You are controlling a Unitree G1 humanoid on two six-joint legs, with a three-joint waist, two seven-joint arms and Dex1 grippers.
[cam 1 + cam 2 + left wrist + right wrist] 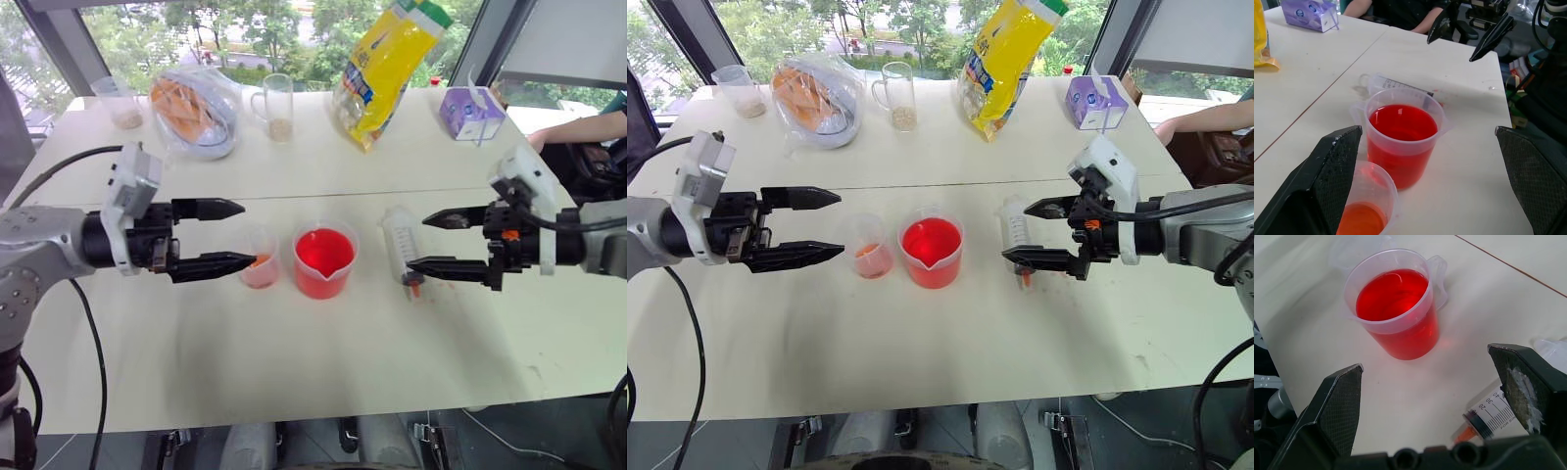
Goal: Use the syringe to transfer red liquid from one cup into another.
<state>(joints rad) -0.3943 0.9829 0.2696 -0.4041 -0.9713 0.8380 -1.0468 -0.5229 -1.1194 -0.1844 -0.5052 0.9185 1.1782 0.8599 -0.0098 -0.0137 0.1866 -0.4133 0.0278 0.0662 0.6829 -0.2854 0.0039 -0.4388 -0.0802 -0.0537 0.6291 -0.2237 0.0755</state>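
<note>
Both jaws spread wide, empty; right gripper [1036,233] hovers over syringe [1016,229] lying flat right of red beaker [932,252]; left gripper [821,227] near small cup [870,250]; sloppy descent risks knocking beaker, spilling red liquid [1392,293]

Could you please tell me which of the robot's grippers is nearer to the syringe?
Right. The right gripper, jaws open, hovers directly over the syringe lying on the table; the left gripper hovers beside the small cup.
</note>
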